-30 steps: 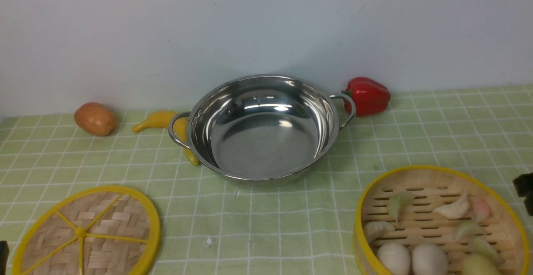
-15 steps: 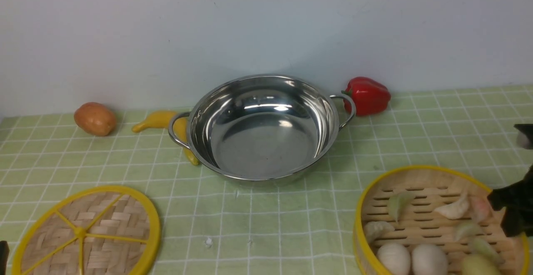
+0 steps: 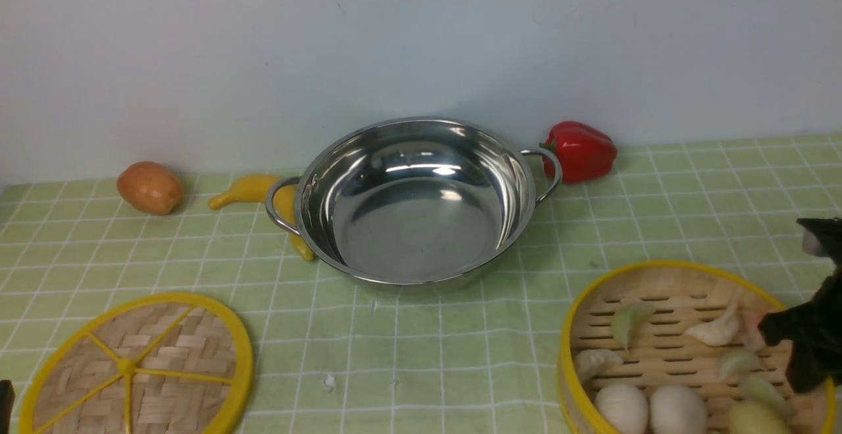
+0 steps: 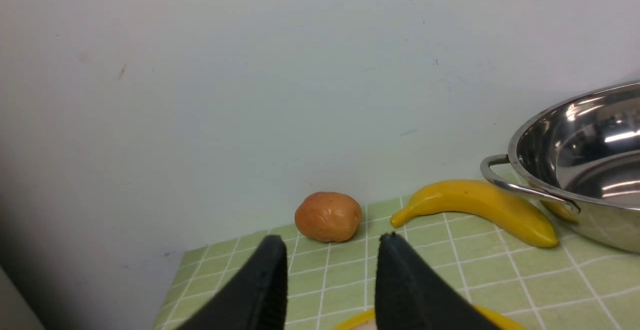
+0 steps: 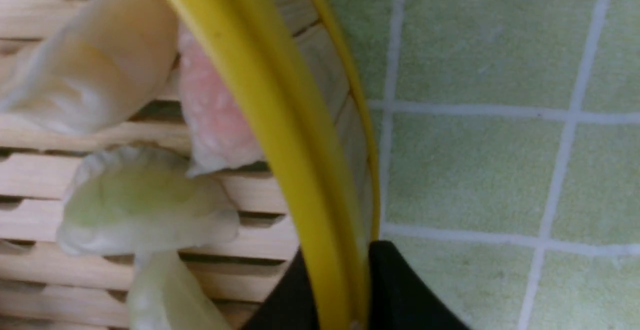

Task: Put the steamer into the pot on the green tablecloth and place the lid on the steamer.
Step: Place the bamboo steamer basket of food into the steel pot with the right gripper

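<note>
Right gripper (image 5: 345, 270) clamped on steamer (image 3: 658, 286) rim, green tablecloth's (image 3: 691, 210) near-right corner. Likely light, stiff bamboo; loose dumplings (image 3: 717, 332), keep level. Left gripper (image 4: 332, 240) part open.

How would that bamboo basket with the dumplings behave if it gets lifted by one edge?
The steamer looks stiff, so its wall should hold shape. Held at one side only, it would probably tilt. The eggs might then roll.

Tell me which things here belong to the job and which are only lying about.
For the job: steamer, pot, lid, tablecloth.
Lying about: potato, banana, pepper.
</note>
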Motion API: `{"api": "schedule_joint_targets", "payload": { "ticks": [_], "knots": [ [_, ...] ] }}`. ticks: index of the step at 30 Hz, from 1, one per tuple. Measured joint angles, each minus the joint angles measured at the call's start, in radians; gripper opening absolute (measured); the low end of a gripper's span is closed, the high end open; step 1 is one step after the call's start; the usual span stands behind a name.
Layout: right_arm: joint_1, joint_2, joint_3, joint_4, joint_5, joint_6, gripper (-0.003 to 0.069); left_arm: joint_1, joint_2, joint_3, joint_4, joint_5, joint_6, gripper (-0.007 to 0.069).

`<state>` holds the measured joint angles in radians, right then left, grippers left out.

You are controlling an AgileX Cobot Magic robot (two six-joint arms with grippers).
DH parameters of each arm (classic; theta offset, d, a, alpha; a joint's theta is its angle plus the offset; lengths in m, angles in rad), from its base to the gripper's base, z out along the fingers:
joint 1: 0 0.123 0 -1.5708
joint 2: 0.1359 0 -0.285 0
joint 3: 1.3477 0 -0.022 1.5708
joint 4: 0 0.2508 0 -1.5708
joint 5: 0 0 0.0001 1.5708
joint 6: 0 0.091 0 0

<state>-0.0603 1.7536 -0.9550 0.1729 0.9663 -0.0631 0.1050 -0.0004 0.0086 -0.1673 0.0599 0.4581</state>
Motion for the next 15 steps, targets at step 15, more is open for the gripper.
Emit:
{"api": "schedule_joint_targets", "payload": {
  "ticks": [15],
  "knots": [
    [0.004,-0.012,-0.179,0.029,0.152,-0.002,0.0061,0.000,0.000,0.000,0.000,0.000,0.000,0.0243]
  ]
}}
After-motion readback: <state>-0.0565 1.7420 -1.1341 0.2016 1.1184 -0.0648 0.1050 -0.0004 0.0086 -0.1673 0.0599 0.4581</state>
